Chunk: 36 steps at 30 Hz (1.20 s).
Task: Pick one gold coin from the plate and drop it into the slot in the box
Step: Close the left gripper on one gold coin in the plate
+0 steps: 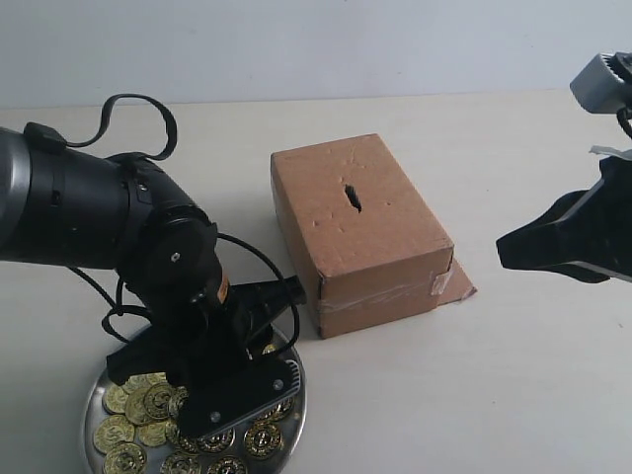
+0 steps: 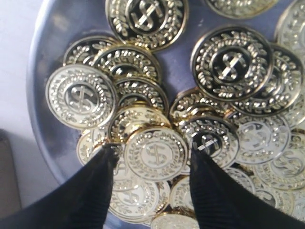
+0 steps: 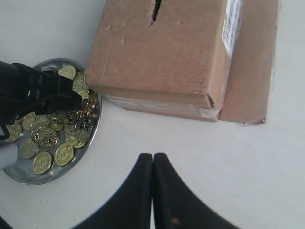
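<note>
Left wrist view: left gripper point(image 2: 151, 160) is standing open astride one coin point(image 2: 155, 152) on the plate point(image 1: 298, 391), near-left table corner. Right gripper point(image 3: 152, 164) is hovering clenched, empty, by the right edge. Box point(image 1: 360, 237) is sitting mid-table, slot point(image 1: 353, 198) on top.

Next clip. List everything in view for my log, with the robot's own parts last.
table: one, off-white, under everything.
plate: one, silver, lower left of the exterior view, close to the box's corner.
gold coins: a heap, too overlapped to count, gold, in the plate.
box: one, brown cardboard, mid-table.
slot: one, dark, in the box's top.
tape: one strip, clear, across one end of the box.
flap: one, brown, sticking out at the box's base.
left gripper: one, black, open, over the plate, fingertips either side of one coin.
right gripper: one, black, shut, empty, above bare table on the right.
</note>
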Each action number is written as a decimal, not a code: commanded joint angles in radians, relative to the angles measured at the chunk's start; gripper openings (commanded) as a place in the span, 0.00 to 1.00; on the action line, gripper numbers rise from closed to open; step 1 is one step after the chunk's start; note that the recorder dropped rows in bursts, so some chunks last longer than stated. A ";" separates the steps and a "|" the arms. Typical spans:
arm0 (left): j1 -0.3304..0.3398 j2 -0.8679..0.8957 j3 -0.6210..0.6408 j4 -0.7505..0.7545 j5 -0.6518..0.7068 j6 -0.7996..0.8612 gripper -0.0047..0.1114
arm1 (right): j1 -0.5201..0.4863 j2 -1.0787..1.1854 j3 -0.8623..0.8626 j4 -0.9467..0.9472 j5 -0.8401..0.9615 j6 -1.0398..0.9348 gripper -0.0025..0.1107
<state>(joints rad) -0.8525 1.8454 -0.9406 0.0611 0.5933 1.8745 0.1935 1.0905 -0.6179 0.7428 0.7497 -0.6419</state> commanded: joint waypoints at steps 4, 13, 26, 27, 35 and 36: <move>-0.005 0.020 -0.003 -0.004 -0.024 -0.052 0.46 | 0.004 -0.008 -0.008 0.007 0.004 -0.010 0.02; -0.005 0.035 -0.003 -0.004 -0.026 -0.071 0.46 | 0.004 -0.008 -0.008 0.007 0.004 -0.010 0.02; -0.005 0.035 -0.003 -0.004 -0.026 -0.070 0.38 | 0.004 -0.008 -0.008 0.007 0.004 -0.010 0.02; -0.005 0.035 -0.003 -0.004 -0.026 -0.070 0.36 | 0.004 -0.008 -0.008 0.007 0.004 -0.010 0.02; -0.005 0.035 -0.003 -0.004 -0.026 -0.070 0.34 | 0.004 -0.008 -0.008 0.007 0.004 -0.010 0.02; -0.005 0.035 -0.003 -0.004 -0.026 -0.070 0.34 | 0.004 -0.008 -0.008 0.007 0.004 -0.010 0.02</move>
<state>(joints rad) -0.8525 1.8640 -0.9470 0.0611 0.5762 1.8166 0.1935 1.0905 -0.6179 0.7428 0.7545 -0.6419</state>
